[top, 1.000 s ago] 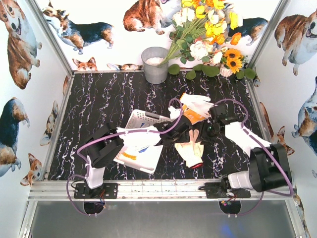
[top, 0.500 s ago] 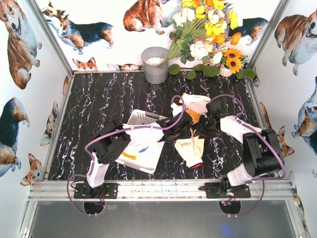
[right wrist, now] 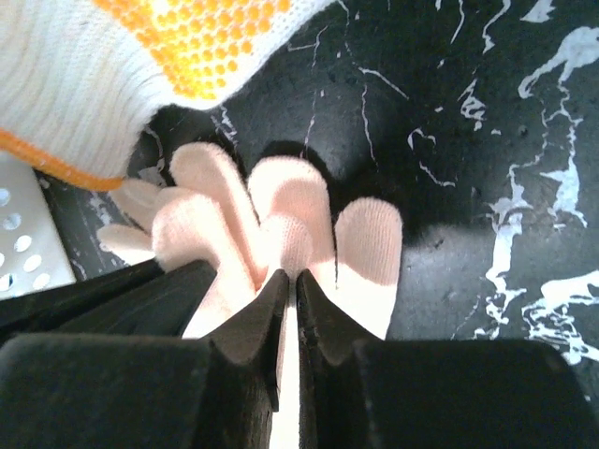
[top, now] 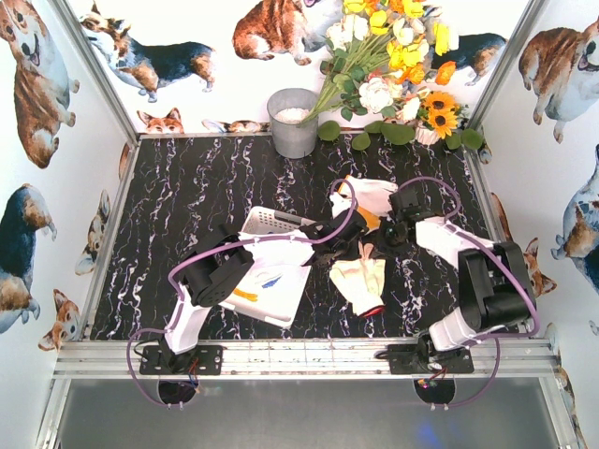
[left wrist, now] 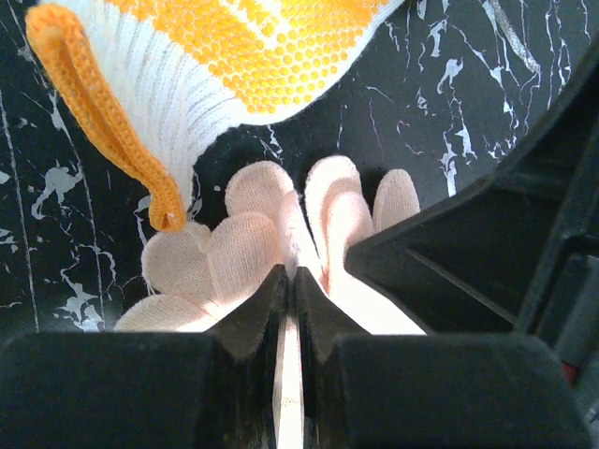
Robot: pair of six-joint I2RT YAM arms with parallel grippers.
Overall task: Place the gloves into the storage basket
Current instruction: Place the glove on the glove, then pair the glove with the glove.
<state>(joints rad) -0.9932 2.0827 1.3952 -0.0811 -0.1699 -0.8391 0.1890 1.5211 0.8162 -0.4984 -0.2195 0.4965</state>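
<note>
Beside the storage basket (top: 271, 223), left tool (left wrist: 291, 276) and right tool (right wrist: 290, 279) each clamp shut, seemingly on the cream glove (left wrist: 243, 253).

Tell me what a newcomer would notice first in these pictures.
Mid-table, the left end effector and right end effector both pinch the fingers of one cream glove, just right of a white basket. A bright bouquet fills the back right corner, and corgi pictures surround it all.
</note>
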